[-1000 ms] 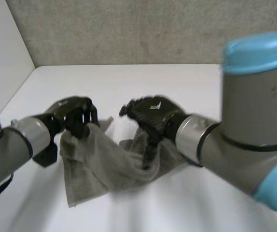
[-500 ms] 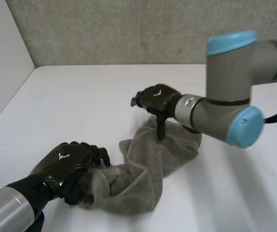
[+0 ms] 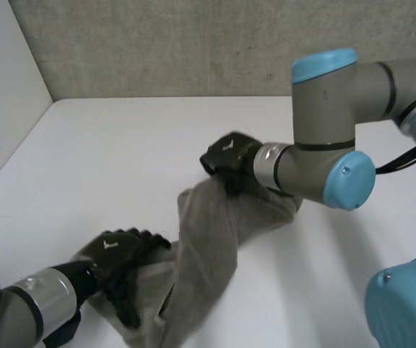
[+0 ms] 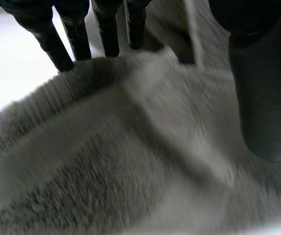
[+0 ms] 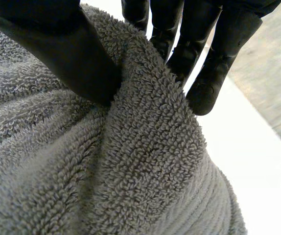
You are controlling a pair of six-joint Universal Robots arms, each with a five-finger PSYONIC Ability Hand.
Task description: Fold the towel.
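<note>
The towel (image 3: pixel 208 225) is lying bunched on the counter (image 3: pixel 114 145), strung between the hands: the left hand (image 3: pixel 121 257) is open over its near end, the right hand (image 3: pixel 228 156) is clutching its far end. Both should be drawing apart evenly to flatten it first. The right wrist view is revealing the pinch — thumb (image 5: pixel 67 54) against fingers (image 5: pixel 214 73) — which the head view is leaving unclear.

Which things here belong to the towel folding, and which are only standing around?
Part of the job:
- grey towel, bunched up
- left robot hand, open over its near end
- right robot hand, pinching a fold at its far end

Only surroundings:
- white table
- grey wall behind it
</note>
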